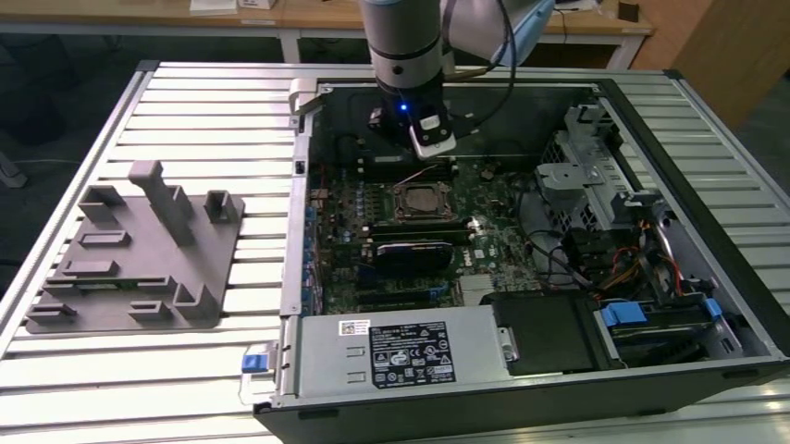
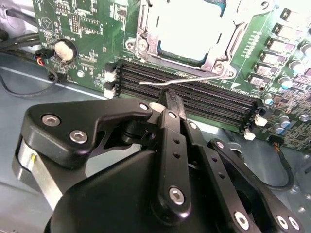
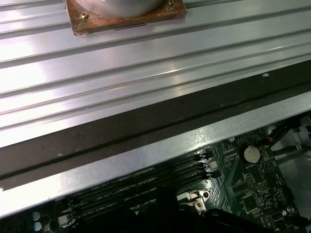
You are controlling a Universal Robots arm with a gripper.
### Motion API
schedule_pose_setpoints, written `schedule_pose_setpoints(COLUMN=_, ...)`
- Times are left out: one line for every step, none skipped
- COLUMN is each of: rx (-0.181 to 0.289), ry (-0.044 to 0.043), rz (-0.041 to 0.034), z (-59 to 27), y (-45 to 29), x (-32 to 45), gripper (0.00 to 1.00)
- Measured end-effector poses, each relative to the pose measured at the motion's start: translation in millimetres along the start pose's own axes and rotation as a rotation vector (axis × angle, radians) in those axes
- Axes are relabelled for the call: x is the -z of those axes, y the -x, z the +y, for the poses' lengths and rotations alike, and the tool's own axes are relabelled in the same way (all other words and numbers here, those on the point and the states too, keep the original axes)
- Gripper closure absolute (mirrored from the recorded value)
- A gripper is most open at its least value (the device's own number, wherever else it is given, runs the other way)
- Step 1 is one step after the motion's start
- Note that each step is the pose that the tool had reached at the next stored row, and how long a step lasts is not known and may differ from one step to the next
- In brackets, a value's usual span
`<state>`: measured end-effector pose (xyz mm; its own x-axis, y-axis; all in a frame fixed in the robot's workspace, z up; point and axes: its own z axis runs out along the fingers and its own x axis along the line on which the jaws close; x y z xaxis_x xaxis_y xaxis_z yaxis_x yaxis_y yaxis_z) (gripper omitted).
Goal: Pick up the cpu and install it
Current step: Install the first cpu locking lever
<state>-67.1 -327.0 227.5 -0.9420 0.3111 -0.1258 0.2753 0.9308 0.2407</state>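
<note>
Jaws: gripper [image 2: 167, 99] in the second wrist view looks pressed together and holding nothing, its tip over the memory slots [image 2: 194, 92], centre of the frame.
Cpu: cpu [image 2: 192, 24] already lies in the socket [image 2: 146, 34], top centre; in the exterior view, mid-frame.
Progress: placement looks done; the thin retention lever [image 2: 187, 80] seems unlatched.
Containers: computer case [image 1: 741, 277] holds the motherboard [image 1: 482, 245]; the grey fixture tray [image 1: 136, 250], left on the surface [image 1: 74, 388], carries no chip.
</note>
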Motion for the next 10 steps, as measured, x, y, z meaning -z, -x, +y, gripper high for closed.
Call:
schedule_pose_setpoints(rx=-0.002, ry=-0.0021, rz=-0.001, z=-0.1, y=0.0, x=0.0, gripper=0.89)
schedule_pose_setpoints(rx=-0.004, ry=-0.0034, rz=-0.0018, z=-0.3, y=0.1, x=0.0, gripper=0.89)
schedule_pose_setpoints(rx=-0.006, ry=-0.0038, rz=-0.0024, z=-0.6, y=0.1, x=-0.4, gripper=0.89)
schedule_pose_setpoints(rx=-0.008, ry=-0.004, rz=-0.003, z=-0.9, y=0.2, x=-1.0, gripper=0.89)
schedule_pose_setpoints(rx=-0.011, ry=-0.0043, rz=-0.0035, z=-1.4, y=0.4, x=-1.6, gripper=0.89)
schedule_pose_setpoints(rx=-0.013, ry=-0.0048, rz=-0.0042, z=-2.0, y=0.7, x=-2.2, gripper=0.89)
schedule_pose_setpoints(rx=-0.015, ry=-0.005, rz=-0.0047, z=-2.5, y=1.0, x=-2.9, gripper=0.89)
schedule_pose_setpoints(rx=-0.017, ry=-0.0052, rz=-0.0052, z=-3.0, y=1.4, x=-3.5, gripper=0.89)
schedule_pose_setpoints(rx=-0.019, ry=-0.0055, rz=-0.0056, z=-3.5, y=1.6, x=-3.9, gripper=0.89)
schedule_pose_setpoints(rx=-0.02, ry=-0.0055, rz=-0.0058, z=-3.5, y=1.6, x=-4.1, gripper=0.89)
